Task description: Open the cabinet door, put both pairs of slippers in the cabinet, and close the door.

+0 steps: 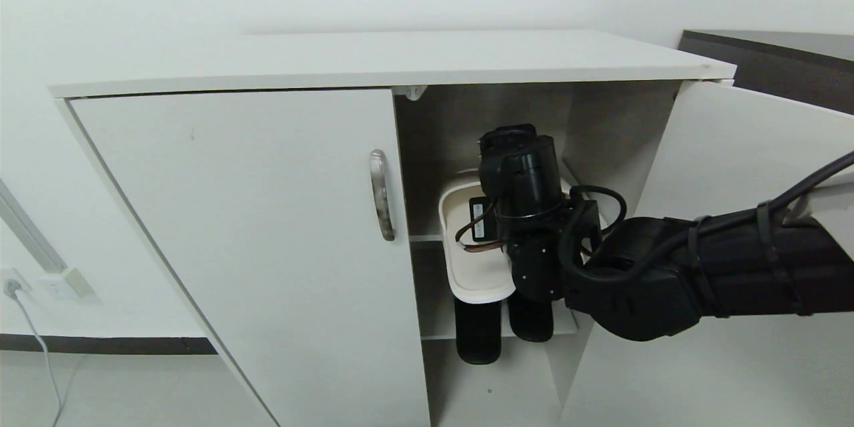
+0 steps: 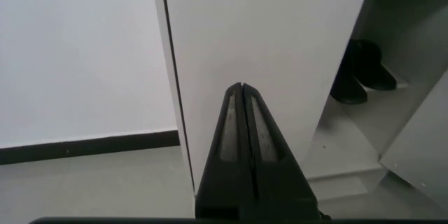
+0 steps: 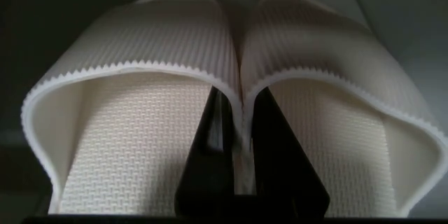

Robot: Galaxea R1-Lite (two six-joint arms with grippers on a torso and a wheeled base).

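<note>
slippers of cream ribbed foam (image 3: 133, 49) are gripped by their inner walls in the right hand (image 3: 236, 105), inside the open white cabinet (image 1: 373, 57); black slippers (image 1: 478, 337) lie on the shelf below; the left hand (image 2: 241, 94) is closed, empty, beside the shut door (image 1: 253, 227)

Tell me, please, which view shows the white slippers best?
Right wrist view: both white slippers side by side, right gripper pinching their inner edges. Head view: one, partly hidden. Left wrist view: a sliver.
</note>
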